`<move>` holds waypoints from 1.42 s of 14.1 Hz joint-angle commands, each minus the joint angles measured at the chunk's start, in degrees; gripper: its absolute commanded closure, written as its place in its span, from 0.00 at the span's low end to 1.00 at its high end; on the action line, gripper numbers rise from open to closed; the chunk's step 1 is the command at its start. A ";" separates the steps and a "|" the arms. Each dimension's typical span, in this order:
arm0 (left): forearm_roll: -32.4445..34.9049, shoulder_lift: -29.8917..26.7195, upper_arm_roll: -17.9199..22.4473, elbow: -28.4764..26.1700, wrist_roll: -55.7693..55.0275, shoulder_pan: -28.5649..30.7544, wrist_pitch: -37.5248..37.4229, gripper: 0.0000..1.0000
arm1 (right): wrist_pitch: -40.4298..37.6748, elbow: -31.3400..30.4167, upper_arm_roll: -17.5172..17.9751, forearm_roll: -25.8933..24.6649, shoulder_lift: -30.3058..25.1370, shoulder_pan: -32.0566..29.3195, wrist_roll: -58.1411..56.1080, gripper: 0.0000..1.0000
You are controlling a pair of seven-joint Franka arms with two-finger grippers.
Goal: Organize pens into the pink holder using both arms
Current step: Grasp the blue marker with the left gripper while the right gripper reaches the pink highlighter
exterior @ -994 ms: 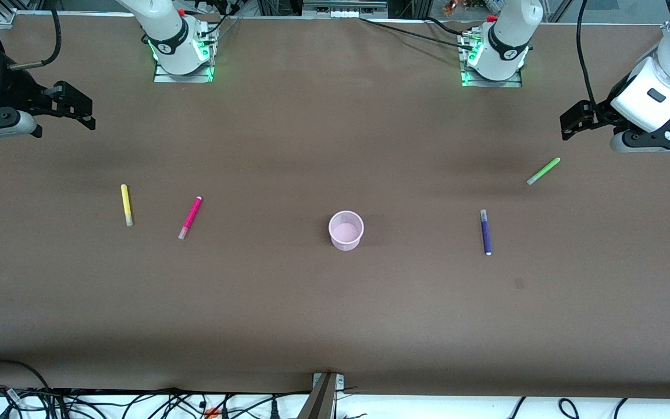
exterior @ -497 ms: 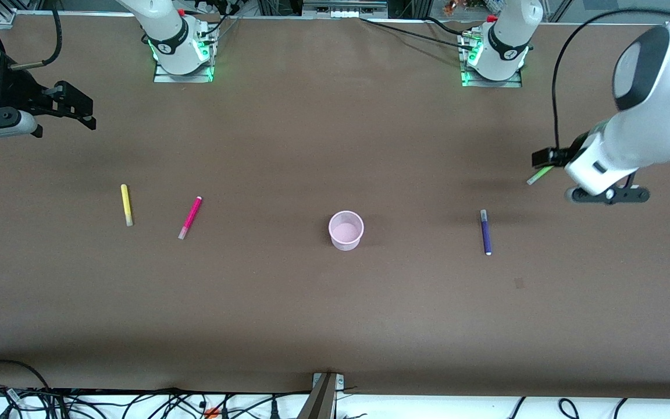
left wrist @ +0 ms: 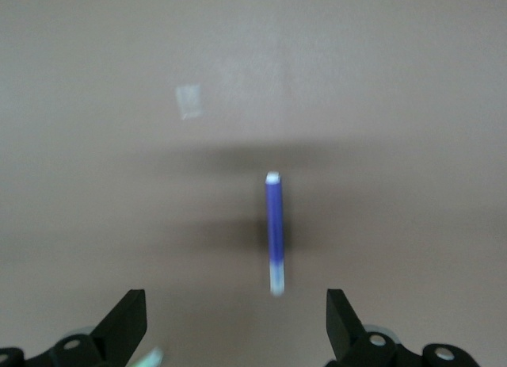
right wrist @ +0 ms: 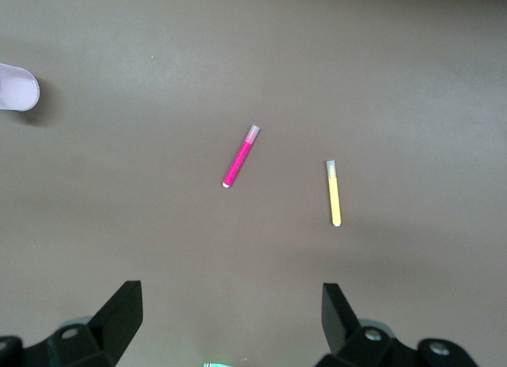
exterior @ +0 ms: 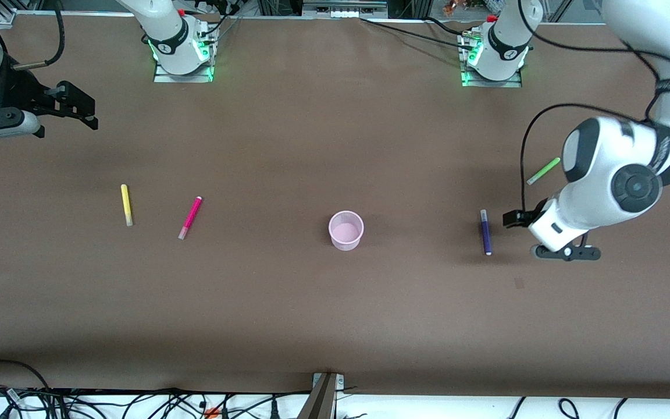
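A small round pale pink plastic cup (exterior: 346,230) stands mid-surface (exterior: 323,308); the left claw (exterior: 515,219) hangs just beside a slim dark purple marker pen (exterior: 485,232).

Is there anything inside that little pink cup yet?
No pens: the pink cup shows only its own pale bottom. All four pens lie on the table. A little of the cup's inside is hidden by its nearer rim.

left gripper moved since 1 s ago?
Yes. The left gripper has come from above the light green pen toward the front camera; it is now open beside the dark purple pen.
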 commanded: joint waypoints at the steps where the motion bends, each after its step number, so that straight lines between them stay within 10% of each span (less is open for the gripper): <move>1: 0.22 4.55 -0.11 0.61 1.26 -0.15 4.96 0.00 | 0.63 -0.57 0.08 -0.94 1.99 0.24 -0.51 0.00; 6: 1.01 10.18 -0.02 -3.68 4.49 -0.59 18.06 0.01 | 1.33 -0.39 0.17 -5.94 3.76 2.08 -0.51 0.00; 9: 1.10 10.27 -0.11 -6.15 5.12 -0.68 18.42 0.50 | 1.86 0.04 -0.36 -6.22 10.85 1.39 -0.42 0.00; 15: 1.10 11.32 -0.02 -5.98 5.21 -0.86 19.04 1.00 | 18.71 -10.04 -0.36 2.14 14.30 1.29 11.59 0.00; 20: 0.93 9.40 -1.67 -4.49 8.53 -0.86 17.99 1.00 | 32.24 -22.07 -0.19 2.22 14.74 2.09 18.99 0.00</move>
